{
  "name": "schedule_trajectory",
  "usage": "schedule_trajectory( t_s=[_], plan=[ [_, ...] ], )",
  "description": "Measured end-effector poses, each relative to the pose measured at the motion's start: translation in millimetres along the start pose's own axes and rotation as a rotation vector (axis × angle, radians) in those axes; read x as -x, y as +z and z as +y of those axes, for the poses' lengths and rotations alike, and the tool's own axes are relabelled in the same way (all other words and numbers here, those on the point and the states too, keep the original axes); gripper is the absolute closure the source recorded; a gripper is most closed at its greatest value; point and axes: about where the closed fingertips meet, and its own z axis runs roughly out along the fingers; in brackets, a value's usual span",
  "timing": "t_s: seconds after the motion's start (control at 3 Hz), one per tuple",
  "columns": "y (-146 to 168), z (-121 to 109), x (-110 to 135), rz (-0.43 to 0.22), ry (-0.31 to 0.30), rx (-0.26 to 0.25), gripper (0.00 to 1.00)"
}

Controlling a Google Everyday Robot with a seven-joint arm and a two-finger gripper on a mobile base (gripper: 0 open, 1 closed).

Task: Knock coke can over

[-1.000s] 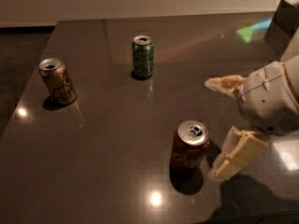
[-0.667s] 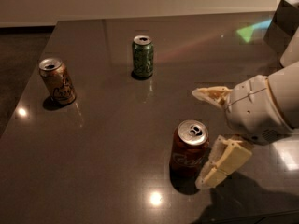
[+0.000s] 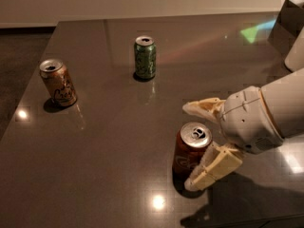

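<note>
The coke can [image 3: 188, 155] is red with a silver top and stands upright on the dark table [image 3: 118, 141], right of the middle and near the front. My gripper [image 3: 192, 146] comes in from the right and is open. One cream finger [image 3: 205, 108] reaches past the far side of the can. The other finger [image 3: 213, 167] lies along the can's near right side, at or very close to its wall. The can sits between the two fingers.
A green patterned can [image 3: 145, 57] stands upright at the back middle. A tan-orange can [image 3: 58, 82] stands at the left. A dark box [image 3: 287, 23] sits at the back right corner. The table's left edge runs diagonally at the left.
My gripper has moved left toward the coke can, so its fingers now straddle the can. The can still stands upright in the same spot.
</note>
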Motion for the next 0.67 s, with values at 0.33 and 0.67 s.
schedule_trajectory(
  t_s=[0.33, 0.67],
  plan=[
    [-1.1, 1.3, 2.1, -0.025, 0.005, 0.005, 0.38],
    [-7.6, -2.7, 5.0, -0.013, 0.001, -0.008, 0.61]
  ],
)
